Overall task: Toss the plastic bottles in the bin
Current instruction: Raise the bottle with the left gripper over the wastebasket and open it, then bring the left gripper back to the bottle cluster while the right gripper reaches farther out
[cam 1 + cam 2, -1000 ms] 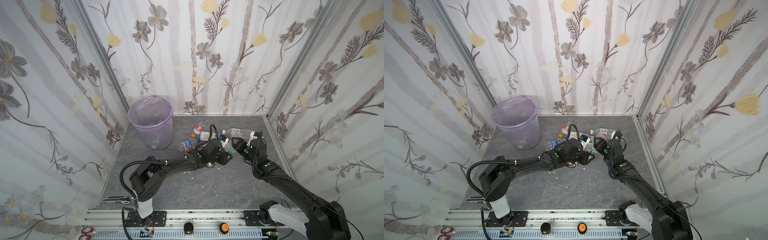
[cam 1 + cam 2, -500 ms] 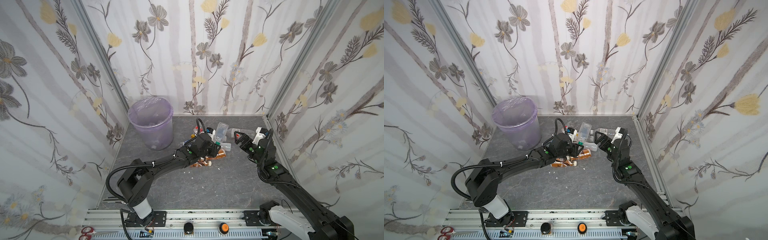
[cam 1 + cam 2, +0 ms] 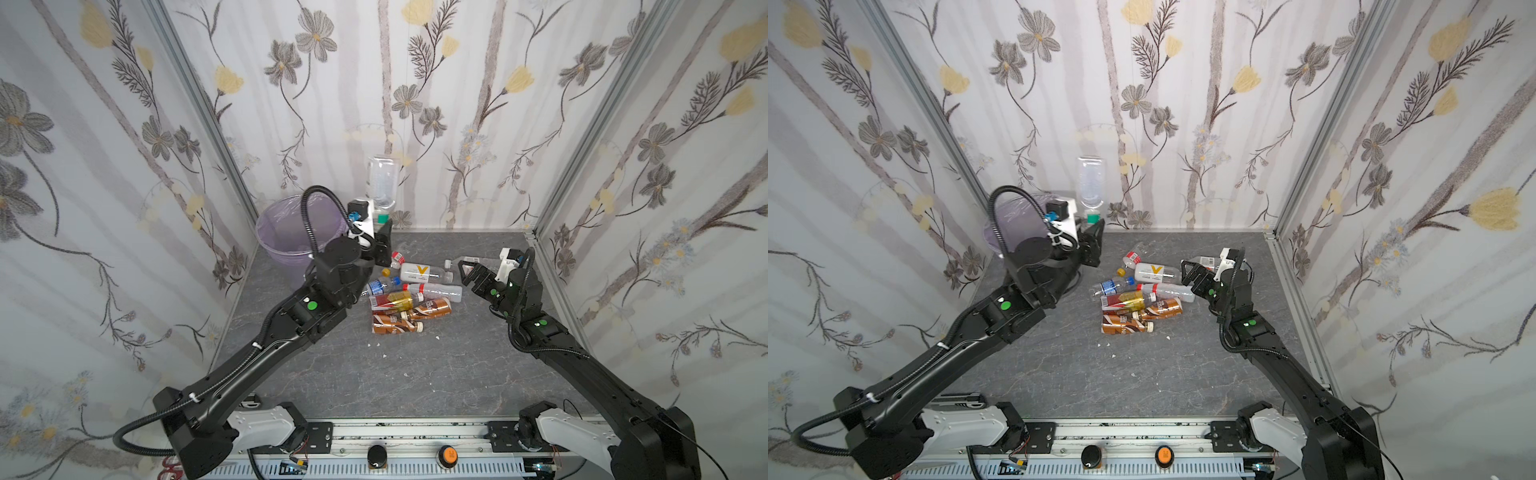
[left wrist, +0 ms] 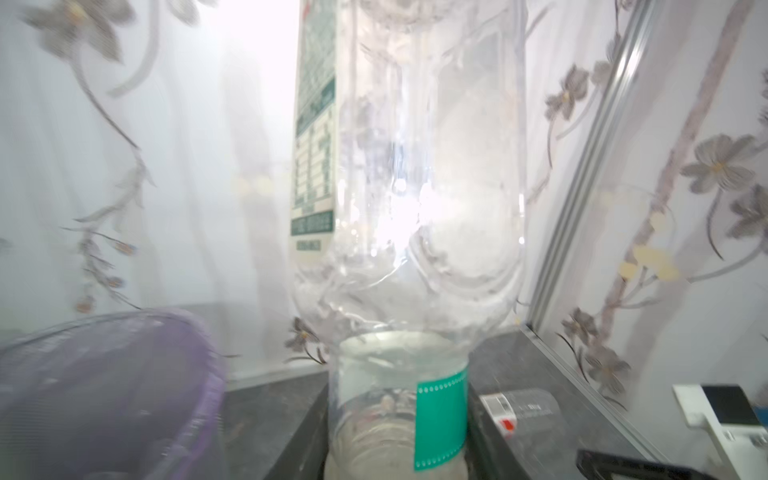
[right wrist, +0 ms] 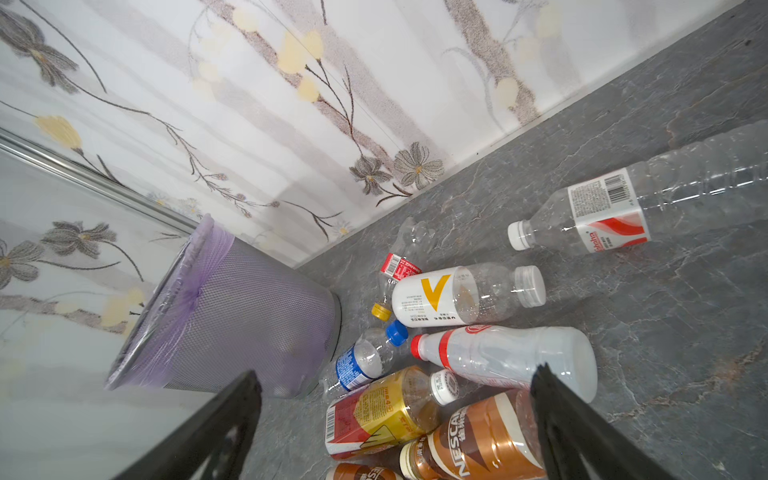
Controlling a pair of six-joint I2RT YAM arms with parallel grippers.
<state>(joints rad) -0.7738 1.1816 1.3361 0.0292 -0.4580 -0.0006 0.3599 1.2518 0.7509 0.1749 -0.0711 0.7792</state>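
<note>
My left gripper (image 3: 381,226) (image 3: 1093,227) is shut on the neck end of a clear bottle with a teal label (image 3: 382,183) (image 3: 1091,180) (image 4: 409,174). It holds the bottle upside down in the air just right of the bin (image 3: 286,232) (image 3: 1013,218) (image 4: 104,390) (image 5: 232,316), a pale purple mesh wastebasket with a bag liner. Several plastic bottles lie in a pile on the floor: a white V-labelled one (image 3: 422,271) (image 5: 440,297), a red-capped one (image 5: 511,357), a red-and-gold one (image 3: 392,299) (image 5: 382,415) and brown ones (image 3: 432,307) (image 5: 478,440). My right gripper (image 3: 469,270) (image 3: 1191,270) (image 5: 395,374) hangs open and empty just right of the pile.
A long clear bottle with a red-and-white label (image 5: 615,208) (image 3: 478,261) lies by the right gripper, near the back right. Flowered walls close in the back and both sides. The grey floor (image 3: 415,374) stretches in front of the pile.
The left arm has lifted the clear bottle out of the pile, up and left towards the bin. The right gripper has stayed in about the same place by the pile.
</note>
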